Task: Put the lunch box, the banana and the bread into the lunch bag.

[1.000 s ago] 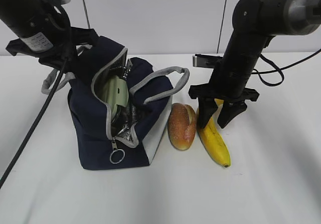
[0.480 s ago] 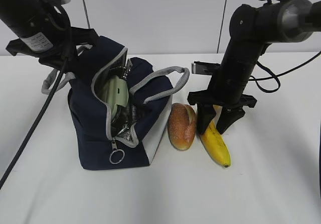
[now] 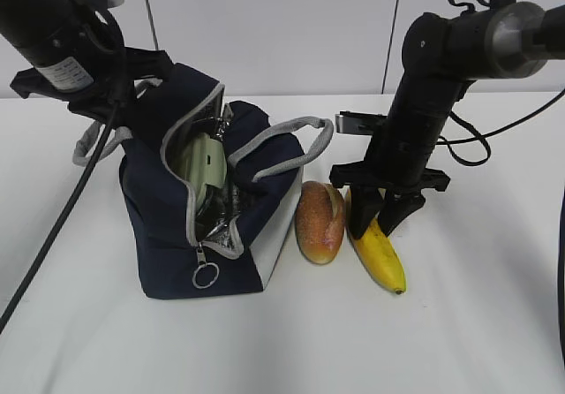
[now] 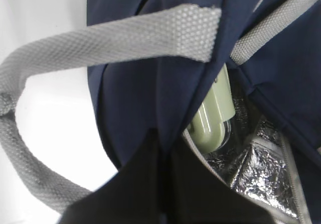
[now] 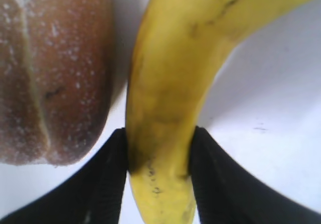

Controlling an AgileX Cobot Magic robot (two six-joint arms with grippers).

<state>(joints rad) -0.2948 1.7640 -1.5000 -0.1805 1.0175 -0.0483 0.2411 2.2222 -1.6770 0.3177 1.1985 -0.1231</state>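
The navy lunch bag stands open at the left, with its silver lining showing. The lunch box with its sage-green lid stands on edge inside it. My left gripper is shut on the bag's navy top flap and holds it up and open; its fingertips meet on the fabric. The bread lies right of the bag, and it also shows in the right wrist view. The banana lies beside the bread on the table. My right gripper is down over the banana's middle, with both fingers pressed against the banana.
The bag's grey handles arch over its opening, and one crosses the left wrist view. The zipper's ring pull hangs at the bag's front. The white table runs to a white wall behind.
My right gripper has come down over the banana and its fingers have closed from a wide spread onto the banana's sides. The left arm, bag and bread have not moved.
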